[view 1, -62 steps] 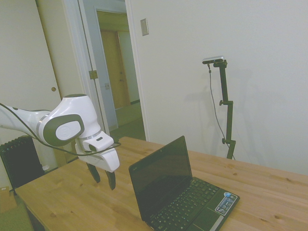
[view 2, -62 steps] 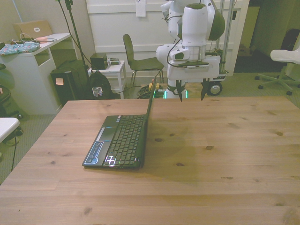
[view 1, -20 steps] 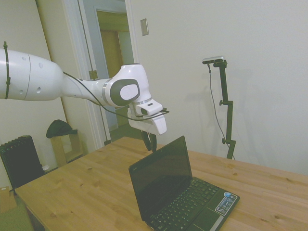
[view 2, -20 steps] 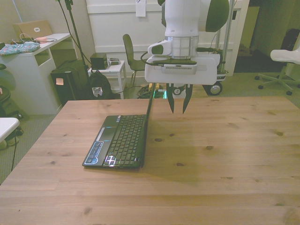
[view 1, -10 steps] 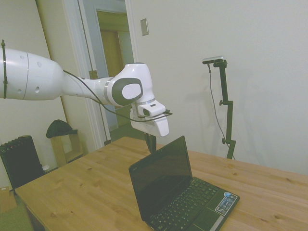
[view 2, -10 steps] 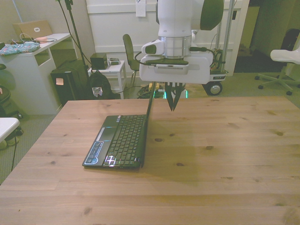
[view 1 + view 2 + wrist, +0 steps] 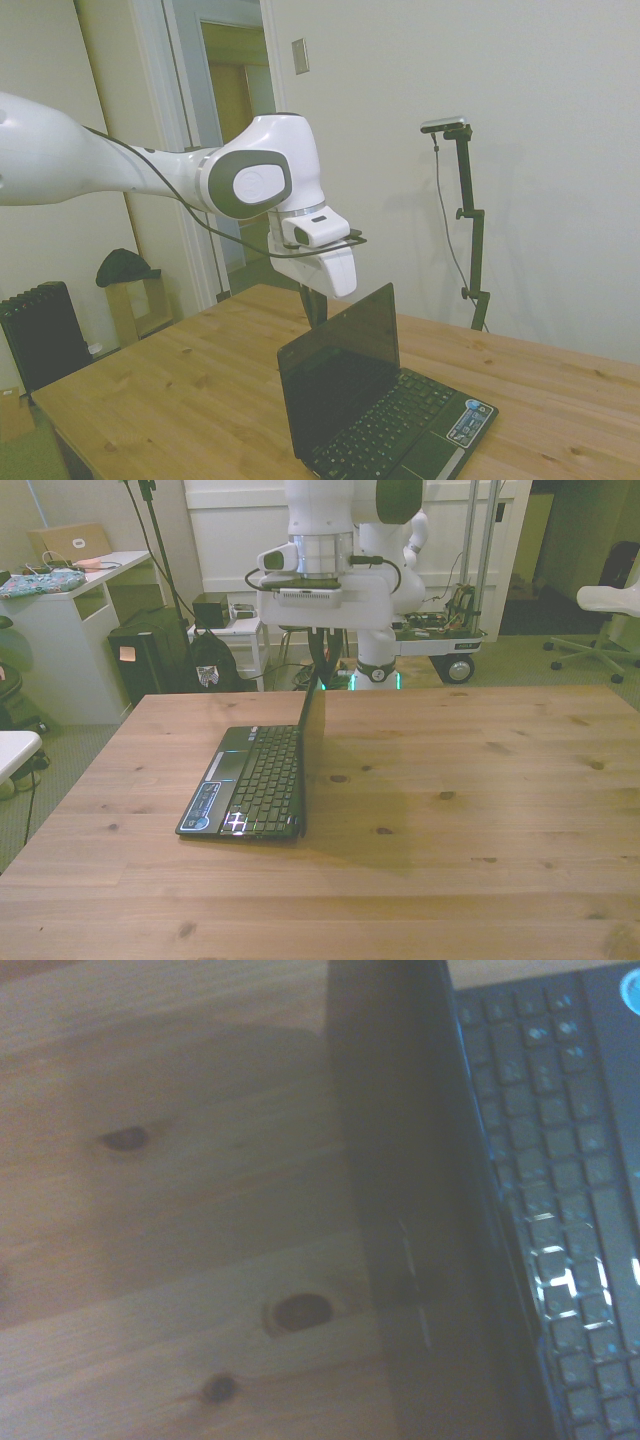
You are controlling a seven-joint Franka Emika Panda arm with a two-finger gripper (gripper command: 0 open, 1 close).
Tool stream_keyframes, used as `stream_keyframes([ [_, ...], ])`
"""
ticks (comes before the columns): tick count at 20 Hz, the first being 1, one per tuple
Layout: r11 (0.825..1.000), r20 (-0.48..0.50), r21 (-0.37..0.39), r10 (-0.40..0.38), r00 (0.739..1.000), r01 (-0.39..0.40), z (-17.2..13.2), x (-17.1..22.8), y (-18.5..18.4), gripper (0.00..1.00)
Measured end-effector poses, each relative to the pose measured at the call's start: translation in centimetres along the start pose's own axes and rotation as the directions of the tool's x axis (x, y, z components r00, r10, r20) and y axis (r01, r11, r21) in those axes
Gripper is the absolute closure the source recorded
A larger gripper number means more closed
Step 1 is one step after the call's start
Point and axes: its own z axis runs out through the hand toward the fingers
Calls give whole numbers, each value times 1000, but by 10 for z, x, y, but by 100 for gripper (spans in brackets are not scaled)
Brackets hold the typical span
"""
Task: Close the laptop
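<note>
Table's a light knotty pine-looking wooden tabletop (image 7: 480, 810), satin finish, grain lines and dark knots (image 7: 300, 1311) showing up close. The small black plastic laptop (image 7: 375, 400) has a dark glossy screen that mirrors the room, while its lid back (image 7: 420, 1210) looks smooth and slightly sheeny. Keys (image 7: 262, 780) are matt black, with shiny blue and white stickers (image 7: 468, 420) on the palm rest. The white robot arm (image 7: 150, 180) is smooth glossy plastic with grey matt joint caps.
</note>
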Motion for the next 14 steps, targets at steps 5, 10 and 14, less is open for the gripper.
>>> stream_keyframes([
  [5, 999, 27, -25, 34, 999, -33, 38, 37, 61, 100],
  [10, 997, 36, -42, 60, 998, -59, 67, 71, 107, 100],
  [14, 994, 47, -78, 80, 996, -76, 104, 90, 121, 100],
])
